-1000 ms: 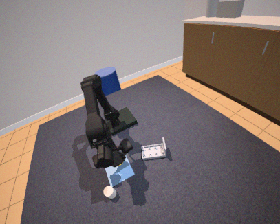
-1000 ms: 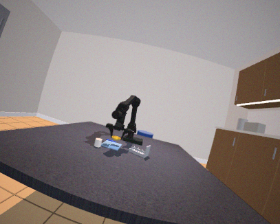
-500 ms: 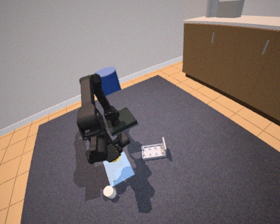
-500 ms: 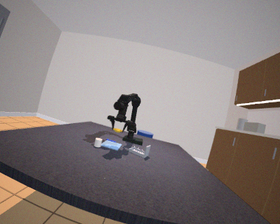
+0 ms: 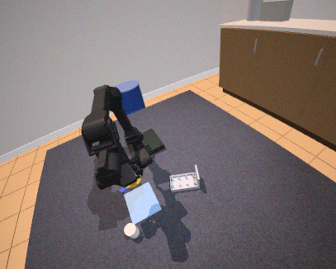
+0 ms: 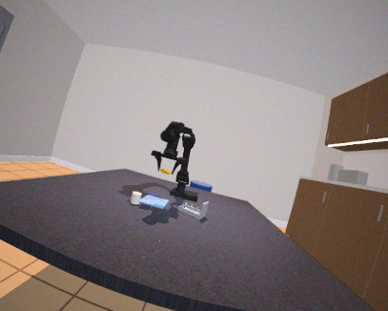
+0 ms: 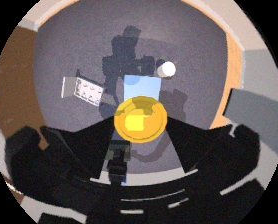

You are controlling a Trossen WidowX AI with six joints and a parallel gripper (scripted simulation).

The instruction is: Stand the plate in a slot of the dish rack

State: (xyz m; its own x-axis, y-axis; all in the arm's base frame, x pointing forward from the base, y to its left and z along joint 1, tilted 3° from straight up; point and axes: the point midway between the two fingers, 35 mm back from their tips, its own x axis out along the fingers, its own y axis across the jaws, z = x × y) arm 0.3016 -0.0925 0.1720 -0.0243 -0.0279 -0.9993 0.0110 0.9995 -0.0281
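Note:
The yellow round plate is held in the air, roughly level, well above the table. My gripper is shut on it, with one finger at each side of its rim. In the top view the gripper's body hides much of the plate. The white dish rack stands on the table, with rows of small pegs and a taller panel at one end. The plate is apart from the rack, up and to its left in the top and exterior views.
A light-blue square mat lies below the plate, with a small dark-blue thing by its edge. A white cup stands beside the mat. A blue bin is behind the arm.

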